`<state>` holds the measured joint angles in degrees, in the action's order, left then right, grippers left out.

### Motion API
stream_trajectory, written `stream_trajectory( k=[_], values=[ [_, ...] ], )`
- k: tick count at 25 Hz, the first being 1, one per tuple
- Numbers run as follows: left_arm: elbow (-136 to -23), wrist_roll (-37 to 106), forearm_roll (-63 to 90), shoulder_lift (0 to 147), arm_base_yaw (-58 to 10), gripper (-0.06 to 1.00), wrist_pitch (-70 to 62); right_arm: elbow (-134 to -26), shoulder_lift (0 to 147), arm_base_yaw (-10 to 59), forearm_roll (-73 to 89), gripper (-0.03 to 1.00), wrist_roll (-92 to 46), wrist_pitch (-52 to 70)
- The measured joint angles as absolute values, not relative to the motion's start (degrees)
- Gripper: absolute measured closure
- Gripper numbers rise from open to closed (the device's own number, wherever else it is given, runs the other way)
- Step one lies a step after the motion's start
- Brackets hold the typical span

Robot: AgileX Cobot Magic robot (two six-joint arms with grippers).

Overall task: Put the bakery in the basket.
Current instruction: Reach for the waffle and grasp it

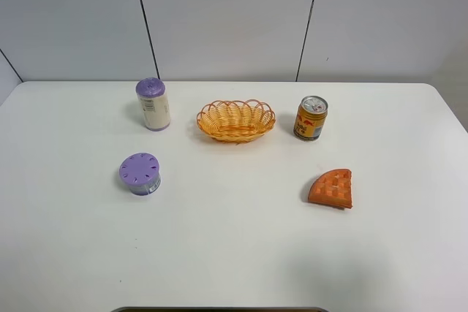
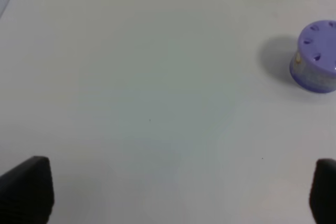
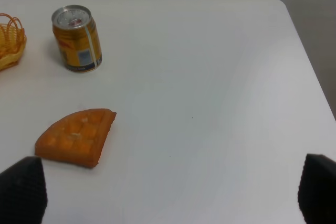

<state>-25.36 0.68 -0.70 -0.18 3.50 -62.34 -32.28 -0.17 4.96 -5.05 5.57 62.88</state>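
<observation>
The bakery (image 1: 331, 188), an orange-brown waffle wedge with a grid top, lies flat on the white table at the right front; it also shows in the right wrist view (image 3: 76, 136). The basket (image 1: 235, 120), an orange-yellow wicker oval, stands empty at the middle back; its edge shows in the right wrist view (image 3: 10, 45). Neither arm shows in the exterior high view. My right gripper (image 3: 168, 195) is open, fingertips wide apart, short of the bakery. My left gripper (image 2: 170, 192) is open over bare table.
A gold-red drink can (image 1: 311, 118) stands right of the basket, behind the bakery. A tall purple-lidded container (image 1: 153, 104) stands left of the basket. A low purple-lidded tub (image 1: 140, 174) sits in front of it. The table's right edge (image 3: 310, 66) lies near the right gripper.
</observation>
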Motion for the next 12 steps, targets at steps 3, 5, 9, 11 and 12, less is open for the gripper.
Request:
stream_trajectory(
  k=[3,5,9,11,12],
  values=[
    [-25.36,0.68,-0.7,-0.18,3.5,-0.05,-62.34,-32.47,0.77,4.96,-4.6,0.02,5.57,62.88],
    [-25.36,0.68,-0.7,-0.18,3.5,-0.05,-62.34,-33.59,3.71,4.96,-4.6,0.02,5.57,62.88],
    [-25.36,0.68,-0.7,-0.18,3.5,-0.05,-62.34,-37.93,13.52,4.96,-4.45,0.02,5.57,62.83],
    [-25.36,0.68,-0.7,-0.18,3.5,-0.05,-62.34,-40.67,19.46,4.96,-4.17,0.02,5.57,63.03],
    [-25.36,0.68,-0.7,-0.18,3.5,-0.05,-62.34,-41.88,21.99,4.96,-3.73,0.02,5.57,63.22]
  ],
)
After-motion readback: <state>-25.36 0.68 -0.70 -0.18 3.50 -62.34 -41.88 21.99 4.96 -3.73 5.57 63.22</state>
